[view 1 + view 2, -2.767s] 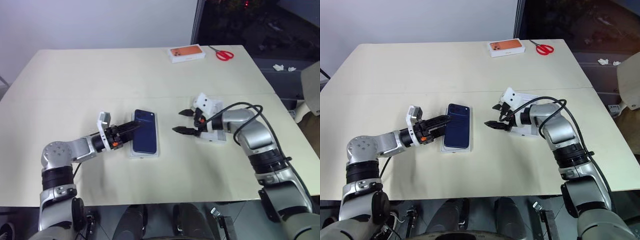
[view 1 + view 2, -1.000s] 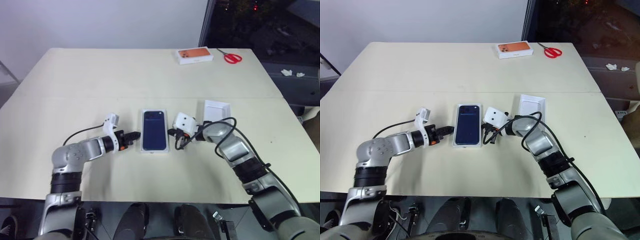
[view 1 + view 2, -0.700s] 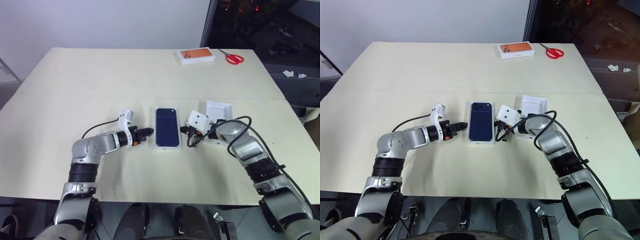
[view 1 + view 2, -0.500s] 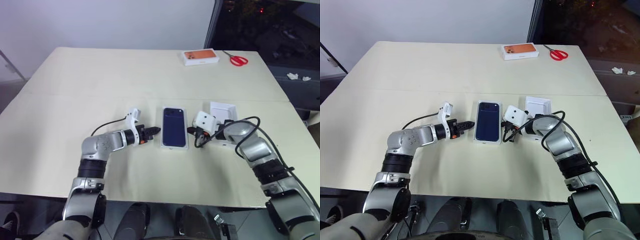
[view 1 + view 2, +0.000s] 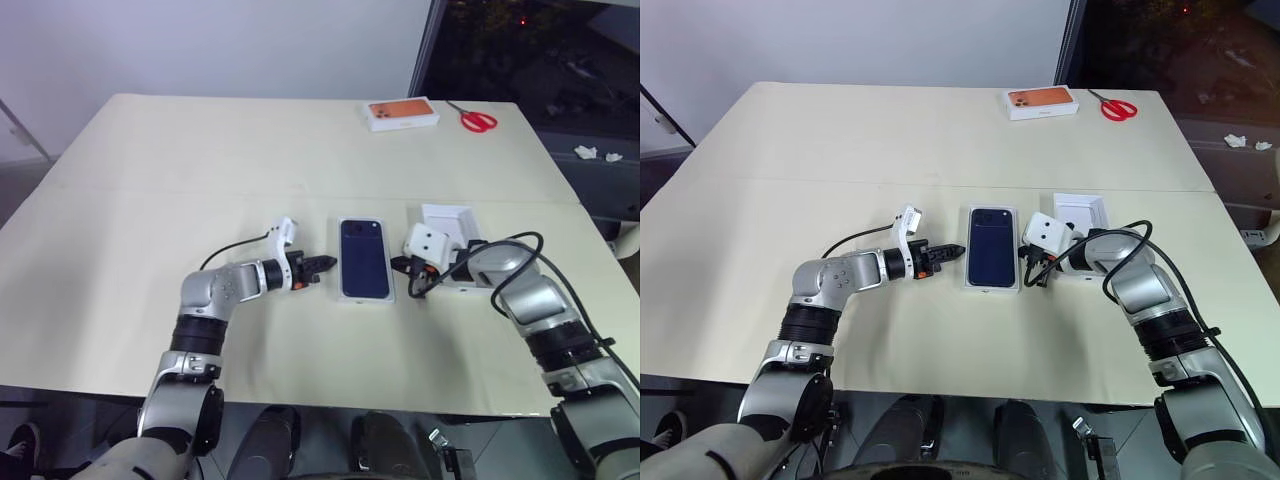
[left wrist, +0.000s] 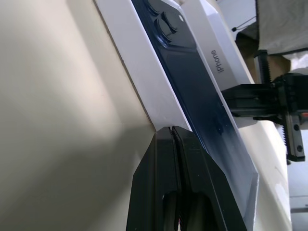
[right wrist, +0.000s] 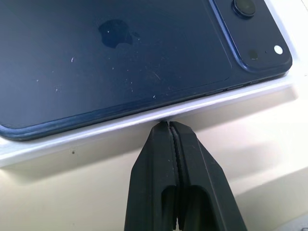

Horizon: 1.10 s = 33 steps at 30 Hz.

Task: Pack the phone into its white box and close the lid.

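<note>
The dark blue phone (image 5: 365, 258) lies back up in the white box (image 5: 349, 296), camera cluster at the far end, near the table's middle. My left gripper (image 5: 325, 263) is shut, its tips against the box's left side (image 6: 144, 82). On the other side my right gripper (image 5: 399, 266) is also shut, its tips touching the box's right rim (image 7: 159, 117). The phone's glossy back (image 7: 120, 57) sits just above that rim. The lid (image 5: 447, 220) lies open side up just right of the box, partly behind my right wrist.
An orange-topped box (image 5: 400, 113) and red-handled scissors (image 5: 478, 120) lie at the table's far right. A seam (image 5: 150, 190) runs across the table behind the box. The table's right edge (image 5: 590, 230) is well clear of the lid.
The view has shifted. Beyond that, the box with the phone has slid right toward the lid, and both shut grippers moved right with it.
</note>
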### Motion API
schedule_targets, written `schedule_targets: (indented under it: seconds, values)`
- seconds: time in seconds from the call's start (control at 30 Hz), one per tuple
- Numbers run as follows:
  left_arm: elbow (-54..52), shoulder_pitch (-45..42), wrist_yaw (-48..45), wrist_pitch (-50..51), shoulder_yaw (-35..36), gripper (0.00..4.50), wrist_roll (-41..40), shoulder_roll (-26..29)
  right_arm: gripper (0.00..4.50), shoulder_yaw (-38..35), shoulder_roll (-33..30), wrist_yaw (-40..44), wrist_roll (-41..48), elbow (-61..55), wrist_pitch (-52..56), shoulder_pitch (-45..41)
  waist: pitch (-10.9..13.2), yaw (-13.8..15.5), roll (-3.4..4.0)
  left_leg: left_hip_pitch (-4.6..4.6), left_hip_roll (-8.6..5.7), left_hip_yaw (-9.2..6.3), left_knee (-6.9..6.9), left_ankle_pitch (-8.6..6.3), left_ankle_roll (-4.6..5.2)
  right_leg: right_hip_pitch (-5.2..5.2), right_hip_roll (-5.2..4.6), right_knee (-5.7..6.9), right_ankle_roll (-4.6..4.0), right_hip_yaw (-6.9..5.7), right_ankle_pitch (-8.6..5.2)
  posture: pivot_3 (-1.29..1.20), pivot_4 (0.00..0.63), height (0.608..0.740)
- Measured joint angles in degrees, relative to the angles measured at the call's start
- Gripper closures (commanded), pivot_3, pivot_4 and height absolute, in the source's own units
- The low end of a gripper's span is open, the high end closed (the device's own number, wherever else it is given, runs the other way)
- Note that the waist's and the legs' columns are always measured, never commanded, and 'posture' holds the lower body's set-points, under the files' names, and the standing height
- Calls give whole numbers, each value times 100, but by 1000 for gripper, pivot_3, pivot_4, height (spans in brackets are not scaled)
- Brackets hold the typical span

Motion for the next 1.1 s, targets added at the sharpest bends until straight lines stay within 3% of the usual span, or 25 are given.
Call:
schedule_targets:
  seconds: [0.23,0.43,0.57,0.77,0.87,1.07,1.1]
  values:
    - [-8,-11,-107,-11,-112,4421,73,-44,4442,-88,-175,81,90,-190,135,146,0,-7,0,0,0,-1,-1,-1,2,2,-4,-6,3,0,1,0,150,740]
    - [-394,172,-404,211,-193,4421,17,397,4442,-258,-179,296,507,-426,794,139,3,-83,0,-16,10,1,-6,0,0,-24,0,-4,4,3,1,0,150,740]
    - [-916,586,-655,366,-157,4500,-130,981,3135,-477,-301,335,763,-562,1386,13,9,-226,9,-16,23,5,-10,2,-3,-34,5,5,4,7,2,0,150,740]
    - [-1381,933,-800,306,218,4500,-300,1518,23,-694,-352,56,938,-880,2204,-226,11,-315,9,-22,40,6,-12,-13,22,-45,13,8,3,5,2,0,150,740]
    - [-1509,941,-912,91,434,3608,-389,1779,0,-772,-183,-282,1055,-1161,2650,-231,13,-307,11,-25,42,7,-14,-13,21,-51,13,8,3,5,2,0,150,740]
    - [-1709,1272,-1513,-1122,734,658,-235,2505,0,-1010,-114,-1212,1072,-1544,3709,-158,16,-291,15,-29,41,11,-16,-14,20,-55,8,6,-1,9,2,0,150,740]
    - [-1775,1363,-1663,-1507,749,658,-139,2559,0,-1056,-38,-1351,1079,-1600,3901,-157,16,-292,15,-29,42,11,-16,-14,20,-56,8,5,-1,9,2,0,150,740]
